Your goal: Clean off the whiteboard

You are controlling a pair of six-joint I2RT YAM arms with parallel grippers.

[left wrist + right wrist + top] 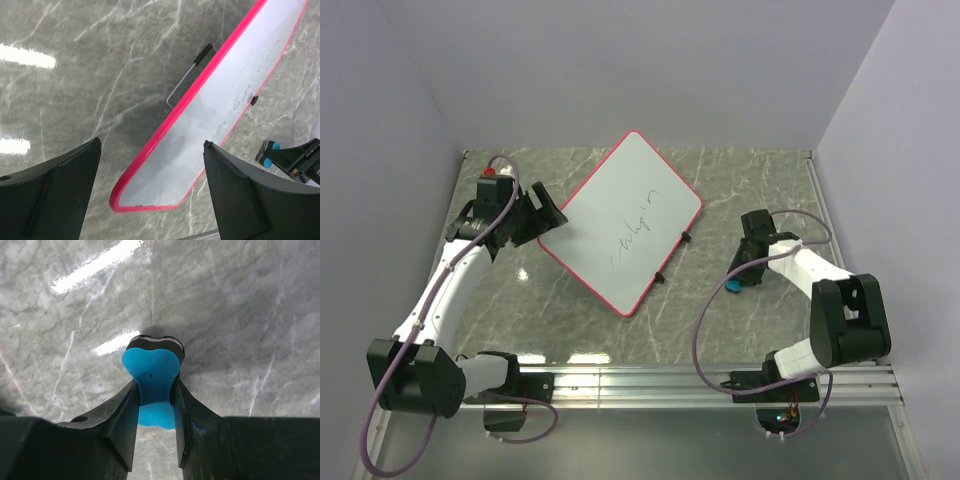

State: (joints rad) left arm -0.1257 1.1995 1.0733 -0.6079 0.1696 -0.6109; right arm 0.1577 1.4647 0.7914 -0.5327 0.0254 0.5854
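1. Right gripper (pixel 741 277): the fingers are pressed onto a blue eraser block (pixel 733 286) and pinch it at its waist. In the right wrist view the foam bulges out on both sides of the right gripper (pixel 155 382). The far end of the eraser block (pixel 152 371) carries a thin black-and-white layer. We cannot tell whether that end touches the marble table (pixel 240 305). The near end of the block shows between the fingers.

2. Left gripper (pixel 548 212): the fingers are spread wide and hold nothing. In the left wrist view the left gripper (pixel 152 144) hangs over the near corner of the whiteboard, with one finger to each side of its rim and neither touching it.

3. The whiteboard (pixel 620 222) rests on the table (pixel 740 180), turned diagonally.
   - The left gripper is just beside the whiteboard's left edge.
   - The right gripper is well apart from its right edge, on the side bearing two black clips (pixel 687 238).

4. Limits of view:
   - Dark handwriting (pixel 635 238) crosses the middle of the whiteboard. We cannot read it.
   - In the left wrist view the whiteboard (pixel 225 100) is cut off at the top edge of the picture.
   - A thin wire bracket (pixel 182 85) shows from under its rim. We cannot tell whether the board lies flat or leans on this bracket.
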